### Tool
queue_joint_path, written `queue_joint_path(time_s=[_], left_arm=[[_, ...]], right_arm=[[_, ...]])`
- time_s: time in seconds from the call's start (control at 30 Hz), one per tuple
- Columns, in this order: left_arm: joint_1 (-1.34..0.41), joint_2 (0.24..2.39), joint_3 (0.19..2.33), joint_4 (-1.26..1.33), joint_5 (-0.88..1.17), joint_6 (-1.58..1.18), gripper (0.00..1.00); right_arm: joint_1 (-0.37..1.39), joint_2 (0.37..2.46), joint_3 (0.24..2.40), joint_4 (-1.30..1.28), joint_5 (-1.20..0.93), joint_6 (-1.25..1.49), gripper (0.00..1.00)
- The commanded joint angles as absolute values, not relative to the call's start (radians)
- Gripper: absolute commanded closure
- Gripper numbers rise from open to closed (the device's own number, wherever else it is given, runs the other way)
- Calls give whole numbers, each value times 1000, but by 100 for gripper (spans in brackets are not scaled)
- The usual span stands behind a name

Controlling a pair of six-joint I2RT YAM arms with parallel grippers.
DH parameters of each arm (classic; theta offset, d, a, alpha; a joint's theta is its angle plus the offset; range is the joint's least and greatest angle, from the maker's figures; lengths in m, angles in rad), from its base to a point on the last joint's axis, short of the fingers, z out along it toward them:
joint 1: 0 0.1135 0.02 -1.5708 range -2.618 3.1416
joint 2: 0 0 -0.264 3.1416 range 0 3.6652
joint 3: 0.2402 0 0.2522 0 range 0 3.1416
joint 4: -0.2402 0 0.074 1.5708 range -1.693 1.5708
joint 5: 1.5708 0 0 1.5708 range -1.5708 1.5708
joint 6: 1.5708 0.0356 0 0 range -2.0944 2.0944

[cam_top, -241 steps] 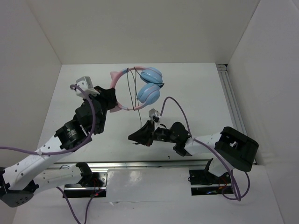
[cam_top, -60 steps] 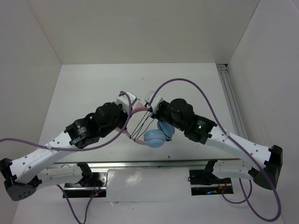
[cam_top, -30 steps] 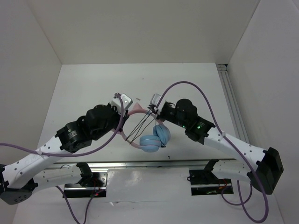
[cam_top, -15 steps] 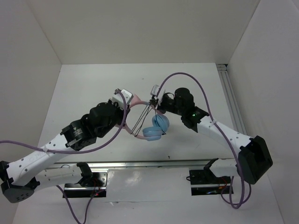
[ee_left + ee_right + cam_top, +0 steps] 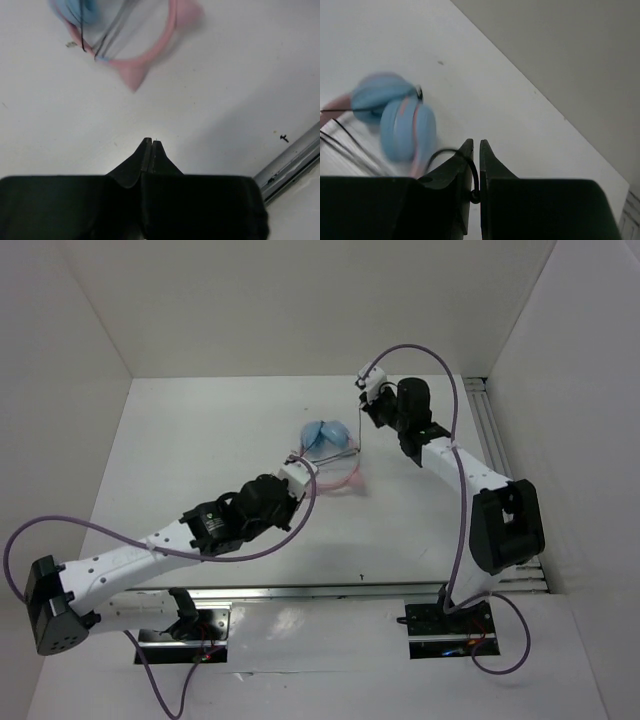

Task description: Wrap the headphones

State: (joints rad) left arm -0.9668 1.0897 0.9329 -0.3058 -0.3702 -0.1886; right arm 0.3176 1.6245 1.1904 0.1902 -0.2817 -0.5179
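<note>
So the headphones (image 5: 328, 445) sit on the table (image 5: 200, 430) a bit right of centre and toward the far side. The blue ear cups (image 5: 322, 432) are far and the pink cat-ear headband (image 5: 345, 480) is nearer. Both wrist views are blurry, so I can't swear it's lying still. The left jaws are pressed together on nothing, just near-left of the band, so that arm isn't bracing anything. The right jaws, off to the far right, are nearly closed and pinching the thin black cord (image 5: 360, 430). My guess is that's to hold the loose end taut and away from the band. A few strands already cross the band, so I'd call the wrap partly done.
</note>
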Motion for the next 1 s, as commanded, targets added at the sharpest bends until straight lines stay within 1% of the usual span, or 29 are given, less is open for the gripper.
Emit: queue_joint_path(time_s=[0.0,0.13,0.23,0.43,0.67,0.77,0.9,0.97], left_arm=[[-968,1144,891,-229,-275,-192,100],[-968,1166,836,-146,-273,-192,100],[-968,1175,809,-115,-273,-202,100],[-957,1166,799,-106,-324,-212,100],[-948,1135,790,-126,-314,-221,100],[-925,1135,767,-117,-353,-221,100],[-891,1117,736,-104,-481,-326,100],[-871,1104,736,-141,-543,-380,100]], right_arm=[[311,1634,1235,281,-225,-518,100],[311,1672,1275,255,-261,-518,100],[311,1686,1264,256,-273,-518,100],[330,1715,1264,258,-273,-509,100],[339,1792,1292,258,-247,-482,100],[350,1816,1301,258,-256,-471,100],[396,1816,1311,238,-290,-462,100],[417,1816,1324,223,-305,-462,100]])
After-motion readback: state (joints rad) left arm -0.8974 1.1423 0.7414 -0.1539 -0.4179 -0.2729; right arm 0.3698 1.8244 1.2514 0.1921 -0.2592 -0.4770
